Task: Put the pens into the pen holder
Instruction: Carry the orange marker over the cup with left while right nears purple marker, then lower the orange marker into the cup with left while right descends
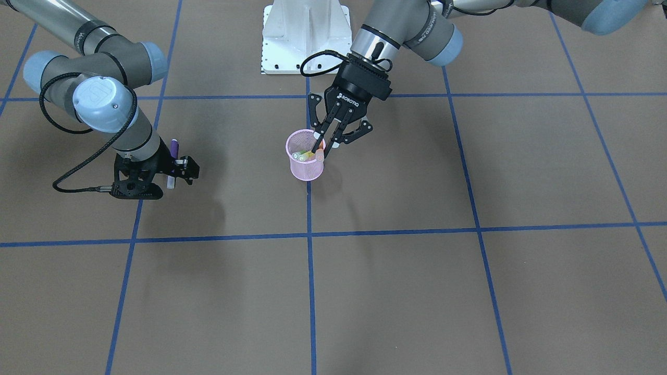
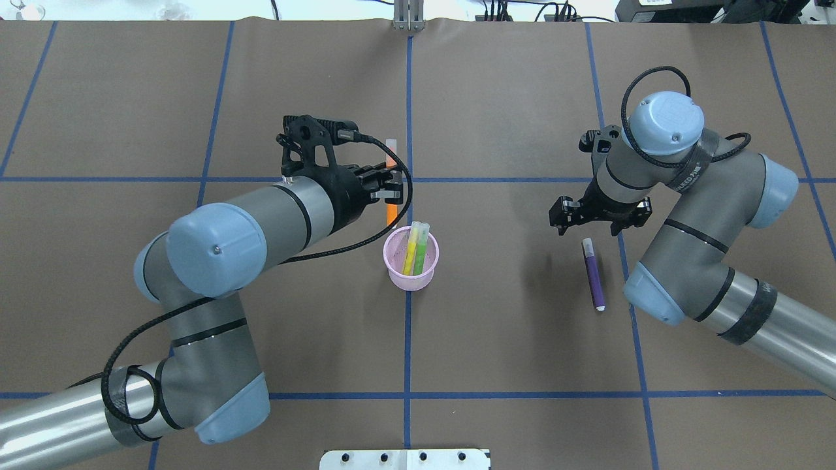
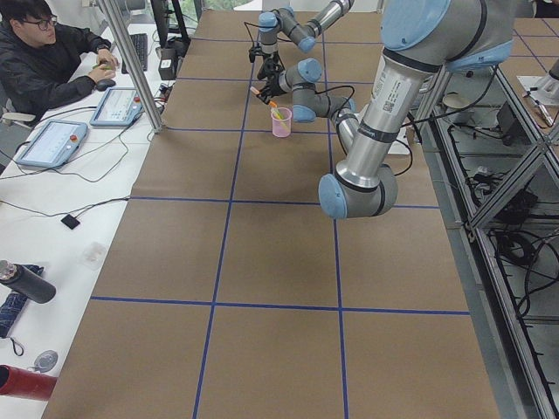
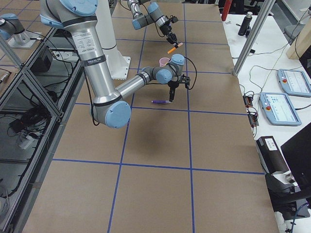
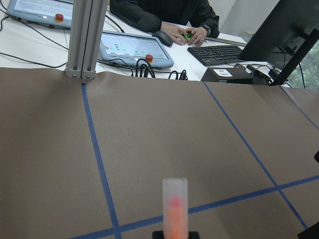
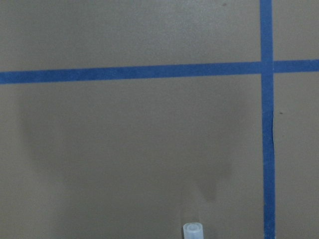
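Orange pen clamped mid-barrel in left gripper, tilted above pink mesh pen holder. Yellow pen and green pen inside. Purple pen flat on table. Right gripper over cap end, jaws spread, empty. Judged light, rigid, slick: pinch mid-barrel.

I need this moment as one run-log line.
left gripper: shut on orange pen near pen holder | yellow pen, green pen: in holder | right gripper: open over purple pen on table

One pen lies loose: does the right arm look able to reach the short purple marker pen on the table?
Probably yes: the purple marker pen lies flat with nothing around it, and the right gripper hangs open by its capped end.
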Robot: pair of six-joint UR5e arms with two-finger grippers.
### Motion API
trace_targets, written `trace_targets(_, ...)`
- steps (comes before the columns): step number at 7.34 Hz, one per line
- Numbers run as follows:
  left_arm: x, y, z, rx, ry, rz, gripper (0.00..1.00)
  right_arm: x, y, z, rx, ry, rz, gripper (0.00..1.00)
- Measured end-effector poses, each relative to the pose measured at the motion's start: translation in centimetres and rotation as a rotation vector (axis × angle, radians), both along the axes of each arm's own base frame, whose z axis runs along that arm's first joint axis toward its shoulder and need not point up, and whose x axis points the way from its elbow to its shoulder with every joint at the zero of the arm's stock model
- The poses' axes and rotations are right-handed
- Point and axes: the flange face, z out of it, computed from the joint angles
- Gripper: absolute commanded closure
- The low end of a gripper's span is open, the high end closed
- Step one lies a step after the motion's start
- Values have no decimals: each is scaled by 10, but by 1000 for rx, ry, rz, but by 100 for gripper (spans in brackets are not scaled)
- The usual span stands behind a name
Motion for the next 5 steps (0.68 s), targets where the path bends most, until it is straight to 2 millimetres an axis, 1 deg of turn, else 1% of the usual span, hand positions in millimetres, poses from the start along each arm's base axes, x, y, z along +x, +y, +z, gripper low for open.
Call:
trace_targets(1, 18, 3, -1, -1, -12, -9, 100, -2, 1, 4, 3, 5, -13, 1)
trace_targets(2, 30, 4, 2, -2, -21, -19, 100, -4, 2, 7, 8, 8, -25, 1)
trace_targets(3, 37, 4, 6, -1, -26, -25, 100, -5, 2, 9, 9, 11, -32, 1)
trace_targets(5, 41, 3, 13, 2, -32, -28, 100, -6, 2, 10, 12, 12, -37, 1)
